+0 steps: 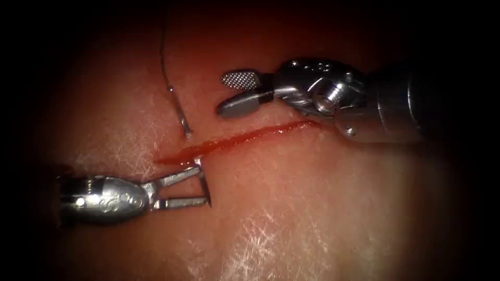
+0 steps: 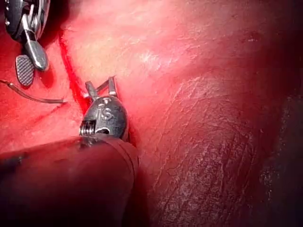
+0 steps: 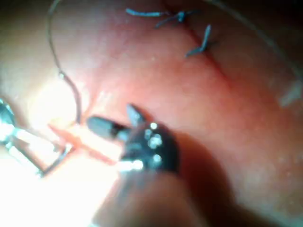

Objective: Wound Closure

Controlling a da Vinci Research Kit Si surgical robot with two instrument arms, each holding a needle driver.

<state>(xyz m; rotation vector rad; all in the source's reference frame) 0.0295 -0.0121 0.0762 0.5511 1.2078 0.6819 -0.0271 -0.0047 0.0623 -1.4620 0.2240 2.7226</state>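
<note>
Looking down through the endoscope, we are seeing the needle [image 1: 183, 120] passing through the tissue [image 1: 323, 208] at the left end of the cut [image 1: 234, 140]. Its tail is standing out of the surface on the upper side of the cut, with the thread [image 1: 163, 57] running up from it toward the tissue's far edge. Its tip [image 1: 204, 179] is showing just below the cut.

We are holding the left tool [image 1: 203, 182] with its jaws apart, one on either side of the tip. They are bracketing the tip, not clamping it, as far as we can judge; actual contact is hard to tell. The right tool [image 1: 237, 93] is hovering above the cut, just right of the tail, jaws wide apart and holding nothing.

In the right wrist view, blue thread ends [image 3: 182, 19] are sitting on a closed stretch of the cut, well apart from the needle.

Judging the step as taking the tip with the left tool, we are wanting a grip behind the point, not on it, square across the wire. Any pull should be following the needle's curve, so the tissue near the cut's end is not tearing. The right tool is best kept clear of the thread.
</note>
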